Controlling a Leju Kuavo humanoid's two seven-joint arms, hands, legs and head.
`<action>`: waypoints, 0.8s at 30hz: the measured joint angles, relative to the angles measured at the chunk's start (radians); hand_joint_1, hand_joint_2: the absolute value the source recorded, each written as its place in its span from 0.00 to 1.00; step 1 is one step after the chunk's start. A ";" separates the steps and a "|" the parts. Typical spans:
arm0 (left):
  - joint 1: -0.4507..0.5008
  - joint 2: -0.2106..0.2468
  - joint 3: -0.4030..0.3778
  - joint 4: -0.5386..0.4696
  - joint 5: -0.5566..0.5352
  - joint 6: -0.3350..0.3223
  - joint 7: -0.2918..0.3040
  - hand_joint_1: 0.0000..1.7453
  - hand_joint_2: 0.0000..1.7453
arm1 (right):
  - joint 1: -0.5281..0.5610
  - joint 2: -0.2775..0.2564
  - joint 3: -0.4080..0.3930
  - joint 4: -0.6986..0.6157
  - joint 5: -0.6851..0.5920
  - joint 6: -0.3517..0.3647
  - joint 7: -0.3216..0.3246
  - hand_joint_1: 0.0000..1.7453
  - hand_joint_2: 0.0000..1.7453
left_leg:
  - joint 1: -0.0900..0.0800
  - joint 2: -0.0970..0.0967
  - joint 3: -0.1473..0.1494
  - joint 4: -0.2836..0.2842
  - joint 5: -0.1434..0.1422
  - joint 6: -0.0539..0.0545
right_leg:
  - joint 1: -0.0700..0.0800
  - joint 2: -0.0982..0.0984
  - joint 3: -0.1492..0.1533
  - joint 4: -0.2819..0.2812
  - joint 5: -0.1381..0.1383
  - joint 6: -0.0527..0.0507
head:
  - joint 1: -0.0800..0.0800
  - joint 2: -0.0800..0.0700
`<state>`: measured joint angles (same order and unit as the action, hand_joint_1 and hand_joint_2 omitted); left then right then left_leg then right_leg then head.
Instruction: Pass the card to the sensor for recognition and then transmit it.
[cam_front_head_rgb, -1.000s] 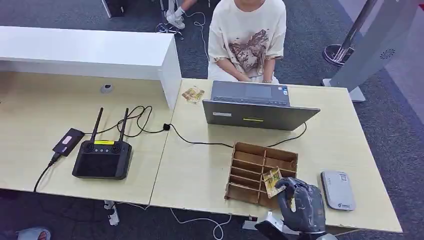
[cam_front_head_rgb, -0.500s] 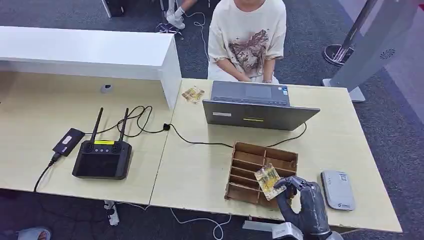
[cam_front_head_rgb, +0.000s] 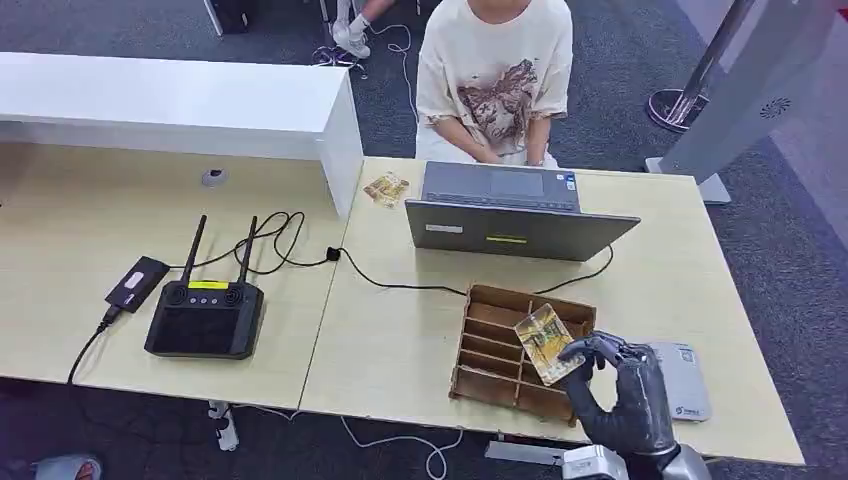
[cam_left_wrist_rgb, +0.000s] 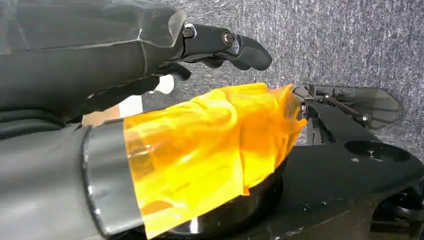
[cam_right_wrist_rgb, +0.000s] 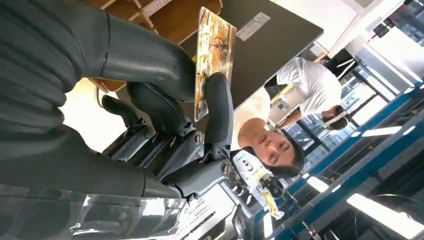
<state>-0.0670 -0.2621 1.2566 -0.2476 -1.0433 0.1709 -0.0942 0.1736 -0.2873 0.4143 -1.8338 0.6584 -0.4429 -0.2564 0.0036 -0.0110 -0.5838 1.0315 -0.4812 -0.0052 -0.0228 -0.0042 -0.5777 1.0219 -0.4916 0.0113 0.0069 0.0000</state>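
Note:
My right hand (cam_front_head_rgb: 620, 388) pinches a yellow patterned card (cam_front_head_rgb: 545, 342) between thumb and fingers. It holds the card tilted above the right side of the slotted wooden card box (cam_front_head_rgb: 495, 345). The grey-white sensor pad (cam_front_head_rgb: 683, 380) lies flat on the table just right of the hand, partly hidden by it. The right wrist view shows the card (cam_right_wrist_rgb: 212, 55) at an angle, clamped by the thumb (cam_right_wrist_rgb: 150, 60) and a dark finger. My left hand (cam_left_wrist_rgb: 150, 55) hangs over grey carpet, fingers spread and holding nothing.
A person (cam_front_head_rgb: 495, 80) sits behind an open laptop (cam_front_head_rgb: 520, 215) at the table's far side. Another card (cam_front_head_rgb: 386, 188) lies near the white counter (cam_front_head_rgb: 180, 105). A black antenna controller (cam_front_head_rgb: 205, 315), a small black device (cam_front_head_rgb: 137, 283) and cables occupy the left table.
My right hand has lifted the card out of the wooden box and carried it up and to the right, closer to the sensor pad.

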 joint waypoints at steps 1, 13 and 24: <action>0.000 0.000 0.000 0.000 0.000 0.000 0.000 0.00 0.00 | 0.000 0.000 -0.002 -0.001 0.000 0.000 0.000 1.00 1.00 | 0.000 0.000 0.000 0.000 0.000 0.000 | 0.000 0.000 0.000 0.000 0.000 0.000 | 0.000 0.000; -0.001 0.001 0.000 0.000 -0.009 0.002 -0.002 0.00 0.00 | -0.125 0.000 -0.013 -0.010 -0.080 0.102 -0.031 1.00 1.00 | 0.000 0.001 0.000 0.000 0.002 0.000 | 0.000 0.001 0.000 0.000 0.002 -0.001 | 0.000 0.000; -0.005 0.023 -0.003 0.001 -0.045 -0.079 0.009 0.00 0.00 | -0.454 0.002 -0.001 0.047 -0.116 0.225 0.086 1.00 1.00 | 0.000 0.001 0.000 0.000 0.005 -0.001 | 0.000 0.001 0.000 0.001 0.005 -0.001 | 0.000 0.000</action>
<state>-0.0723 -0.2388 1.2539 -0.2468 -1.0880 0.0919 -0.0851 -0.2801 -0.2853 0.4128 -1.7872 0.5421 -0.2178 -0.1701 0.0038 -0.0098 -0.5837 1.0315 -0.4763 -0.0061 -0.0227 -0.0028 -0.5780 1.0228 -0.4868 0.0102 0.0073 0.0000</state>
